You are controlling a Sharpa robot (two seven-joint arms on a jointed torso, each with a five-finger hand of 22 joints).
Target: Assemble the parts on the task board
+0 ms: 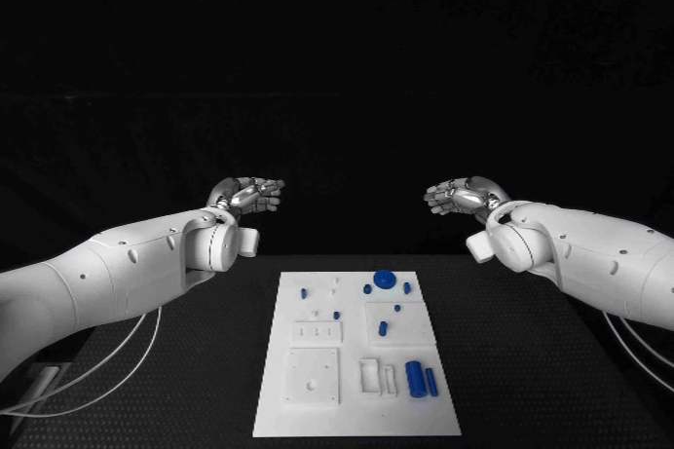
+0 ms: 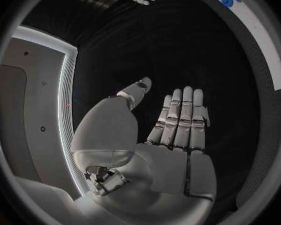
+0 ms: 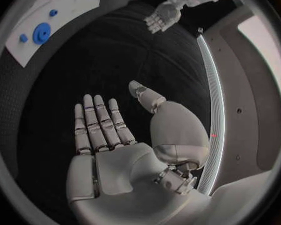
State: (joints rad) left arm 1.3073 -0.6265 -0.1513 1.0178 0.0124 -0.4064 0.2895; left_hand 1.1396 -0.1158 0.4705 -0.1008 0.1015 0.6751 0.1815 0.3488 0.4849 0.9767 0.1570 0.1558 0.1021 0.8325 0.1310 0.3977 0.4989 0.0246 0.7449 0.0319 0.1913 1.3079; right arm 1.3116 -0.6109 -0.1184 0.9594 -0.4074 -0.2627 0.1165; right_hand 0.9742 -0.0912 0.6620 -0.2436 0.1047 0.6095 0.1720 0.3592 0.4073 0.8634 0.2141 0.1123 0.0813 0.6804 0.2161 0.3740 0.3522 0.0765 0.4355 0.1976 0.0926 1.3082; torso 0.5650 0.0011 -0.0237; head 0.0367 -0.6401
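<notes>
The white task board (image 1: 323,410) lies in the middle of the black table, and its edge also appears as the task board (image 2: 265,40) and the task board (image 3: 47,5). Small blue parts sit on it: a round disc (image 1: 384,276) near the far end, a thick cylinder (image 1: 416,376) and a thinner peg (image 1: 431,382) near the front right. My left hand (image 1: 250,194) and right hand (image 1: 461,196) hover raised beyond the board's far end, apart from everything. In the wrist views the left hand (image 2: 172,130) and right hand (image 3: 109,130) show flat palms, fingers extended, holding nothing.
White recessed blocks (image 1: 314,376) and slots (image 1: 377,376) occupy the board's near half. Black table surface (image 1: 534,371) runs on both sides of the board. White cables (image 1: 85,376) hang below my left arm at the table's left edge.
</notes>
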